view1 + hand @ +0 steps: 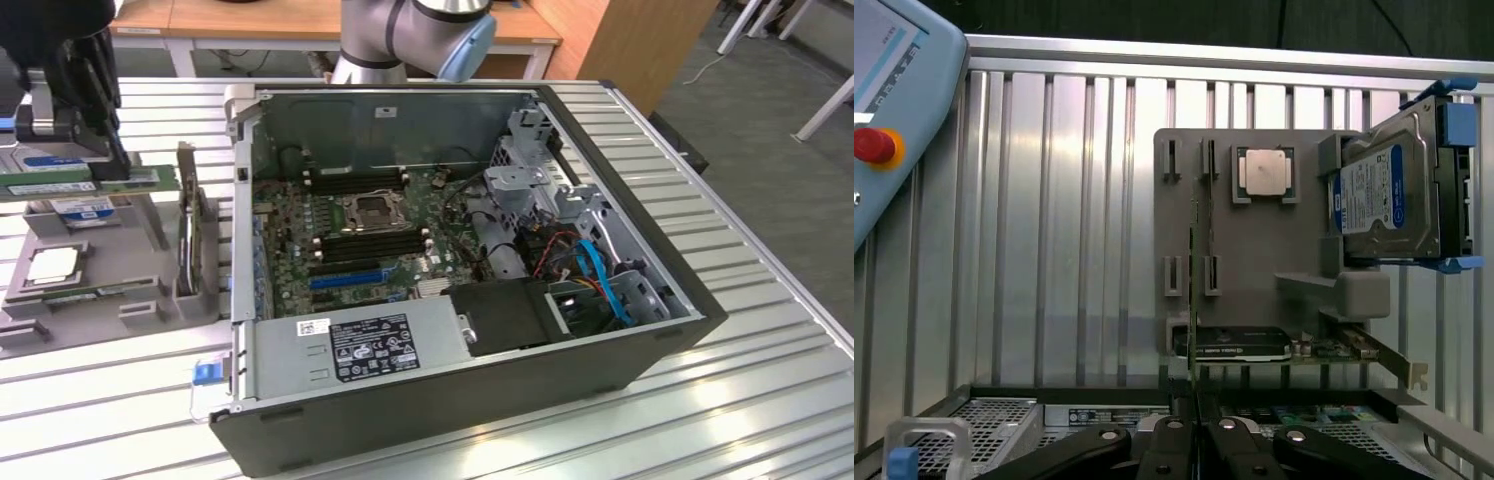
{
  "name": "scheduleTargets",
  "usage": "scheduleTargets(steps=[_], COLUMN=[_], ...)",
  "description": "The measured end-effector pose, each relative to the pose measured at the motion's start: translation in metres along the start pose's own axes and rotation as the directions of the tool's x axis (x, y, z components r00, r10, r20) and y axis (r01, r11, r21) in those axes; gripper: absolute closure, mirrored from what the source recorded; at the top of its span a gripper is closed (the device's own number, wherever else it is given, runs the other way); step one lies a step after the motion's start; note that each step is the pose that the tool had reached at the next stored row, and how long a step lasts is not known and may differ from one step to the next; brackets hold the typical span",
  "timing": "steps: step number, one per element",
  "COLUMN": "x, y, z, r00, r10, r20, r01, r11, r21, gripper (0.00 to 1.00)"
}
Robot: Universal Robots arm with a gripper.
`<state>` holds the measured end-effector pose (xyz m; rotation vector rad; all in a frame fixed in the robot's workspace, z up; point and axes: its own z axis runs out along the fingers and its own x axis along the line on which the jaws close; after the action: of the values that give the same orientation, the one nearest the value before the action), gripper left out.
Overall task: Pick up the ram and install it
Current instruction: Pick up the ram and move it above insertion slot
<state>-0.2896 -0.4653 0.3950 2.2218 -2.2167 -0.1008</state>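
- Tool (64, 165) clenched on the ram (100, 183), at the exterior view's left, outside the open computer case (641, 350)
- Ram lies level, over the grey holder (80, 300) on the slatted surface (747, 400)
- Wrist view shows the ram edge-on, pinched between the tool's fingers (1172, 445)
- Holder also carries a processor chip (1265, 172) and a hard drive (1389, 195)
- Black memory slots (354, 180) sit on the motherboard (400, 270) inside the case, apart from the ram

In the exterior view the arm (414, 30) was cut off at twelve o'clock and the gray fixture (134, 312) at nine. In the wrist view the frame edge cropped the gripper (1196, 435) and the pendant. The ram (1195, 300) stood edge-on, its chips hidden.
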Motion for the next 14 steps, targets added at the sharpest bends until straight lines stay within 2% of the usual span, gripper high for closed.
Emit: scheduleTargets(steps=[14], x=[0.000], y=[-0.0212], z=[-0.0010], r00=[1.0000], r10=[-0.001], r20=[0.0000], r01=[0.001], r11=[1.0000], r21=[0.0000], gripper=[0.88])
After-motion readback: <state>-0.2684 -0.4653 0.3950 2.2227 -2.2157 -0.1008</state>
